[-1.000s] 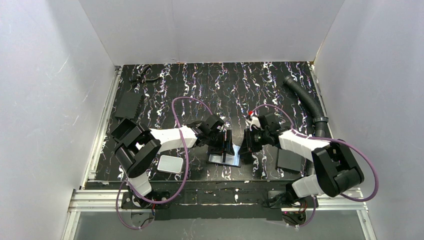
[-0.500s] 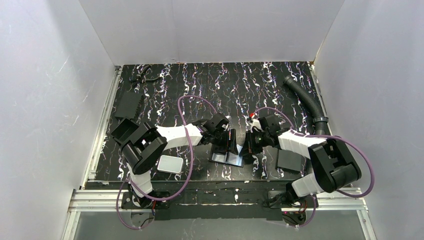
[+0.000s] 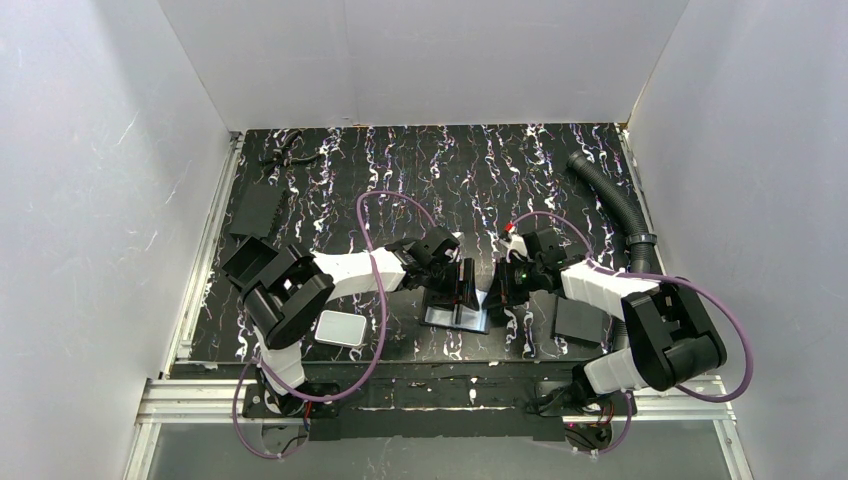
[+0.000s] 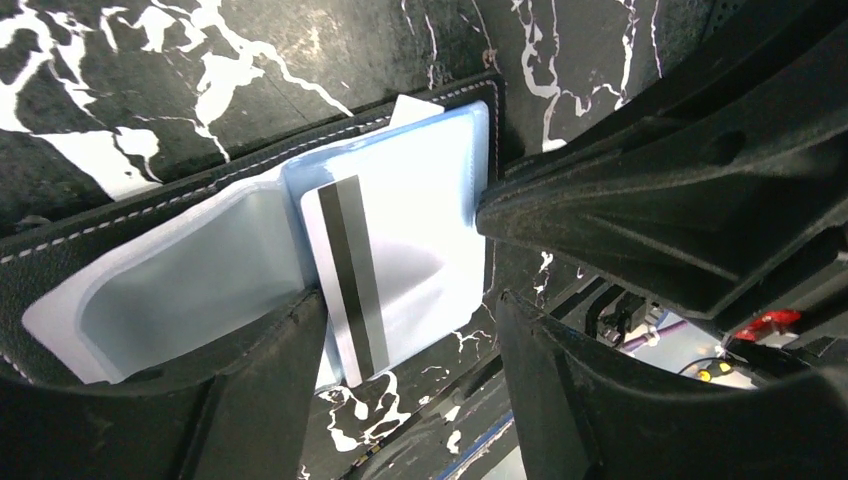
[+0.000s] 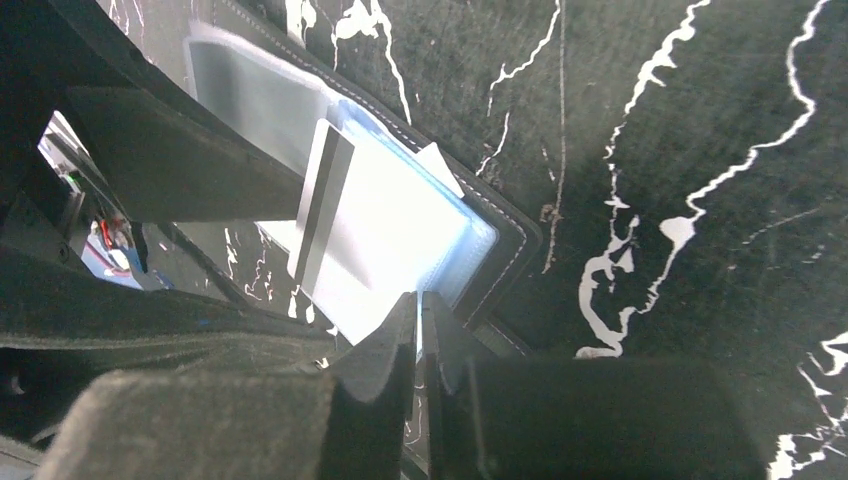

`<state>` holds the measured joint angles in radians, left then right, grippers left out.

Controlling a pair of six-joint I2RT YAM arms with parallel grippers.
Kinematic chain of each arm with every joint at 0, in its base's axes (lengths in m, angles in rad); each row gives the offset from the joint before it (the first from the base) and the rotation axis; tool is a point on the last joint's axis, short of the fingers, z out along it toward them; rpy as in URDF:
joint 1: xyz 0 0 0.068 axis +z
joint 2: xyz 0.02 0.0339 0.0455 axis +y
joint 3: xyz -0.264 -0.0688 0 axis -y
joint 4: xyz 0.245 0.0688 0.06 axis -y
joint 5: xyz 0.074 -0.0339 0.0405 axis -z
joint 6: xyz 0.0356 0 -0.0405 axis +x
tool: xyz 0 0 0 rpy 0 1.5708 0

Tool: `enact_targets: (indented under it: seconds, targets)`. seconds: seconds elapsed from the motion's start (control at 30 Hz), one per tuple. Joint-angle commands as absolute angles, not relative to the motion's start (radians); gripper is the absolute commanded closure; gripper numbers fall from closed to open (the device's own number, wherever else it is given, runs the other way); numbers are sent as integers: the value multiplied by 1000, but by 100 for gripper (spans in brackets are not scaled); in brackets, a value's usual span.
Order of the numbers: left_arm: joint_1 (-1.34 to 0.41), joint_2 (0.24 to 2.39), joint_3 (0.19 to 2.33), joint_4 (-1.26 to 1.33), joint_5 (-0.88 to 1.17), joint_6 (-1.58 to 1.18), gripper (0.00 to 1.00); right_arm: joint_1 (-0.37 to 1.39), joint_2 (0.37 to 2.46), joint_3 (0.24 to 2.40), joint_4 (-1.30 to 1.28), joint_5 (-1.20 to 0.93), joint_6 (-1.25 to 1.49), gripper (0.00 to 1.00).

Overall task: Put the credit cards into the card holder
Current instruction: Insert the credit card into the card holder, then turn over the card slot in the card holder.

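Left gripper point(image 4: 408, 310): jaws stand part-way apart, low over the open card holder point(image 4: 150, 200). One finger touches a long edge of the credit card point(image 4: 345, 270) and the other stands clear of it. No clamp on the card is evident.
Right gripper point(image 5: 418, 310): jaws are all but together, with the tips at the outer edge of the clear pocket point(image 4: 430, 190). It appears to pinch that leaf, though the fingers mask the contact itself.
Card holder, position: lies opened on the table point(image 3: 400, 170) near its front edge, between the two grippers, pockets upward.
Card holder, handling: judged light and limp. The cover is likely to slide on the table, and the pocket film is likely to buckle if pushed. It is best steadied by a pinch on the pocket edge or by pressing down on the cover.
Credit card, position: stripe side up, tilted over the right-hand pocket, just beside the fold.
Credit card, handling: judged light, stiff, thin and slick. It is best taken across the long edges, leaving the leading short edge free to enter the pocket.
Not determinable: whether the card's far end is inside the pocket mouth or resting on the film.
Cut off: the near part of the holder, behind the fingers in both wrist views.
Unidentified: a small white corner point(image 4: 415, 105) shows behind the pocket. Only this one card is identified in any view.
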<state>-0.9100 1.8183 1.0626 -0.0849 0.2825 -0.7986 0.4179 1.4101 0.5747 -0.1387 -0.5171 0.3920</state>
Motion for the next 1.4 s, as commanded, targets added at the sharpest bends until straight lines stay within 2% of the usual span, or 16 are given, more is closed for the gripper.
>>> enact_targets:
  seconds: [0.0,0.27,0.43,0.63,0.77,0.83,1.07,1.37]
  targets:
    - [-926,1824,1090,-106,326,-796,38,407,1400,566,-124,-524,393,87]
    - [-958,1879,1138,-70,359,-823,37,408,1443,549,-36,-584,437,88]
    - [-955,1851,1129,-125,302,-804,35,404,1418,567,-102,-563,410,88]
    - [-932,1806,1059,-116,308,-796,35,339,1355,567,-211,-555,352,76]
    - [-928,1802,1031,-87,317,-807,42,305,1346,554,-212,-629,352,70]
    - [-926,1816,1031,-87,317,-809,50,298,1343,550,-205,-657,372,68]
    - [-924,1834,1016,-105,282,-806,74,293,1321,545,-183,-686,410,69]
    - [-919,1850,983,-111,260,-810,84,290,1335,522,-181,-681,394,71]
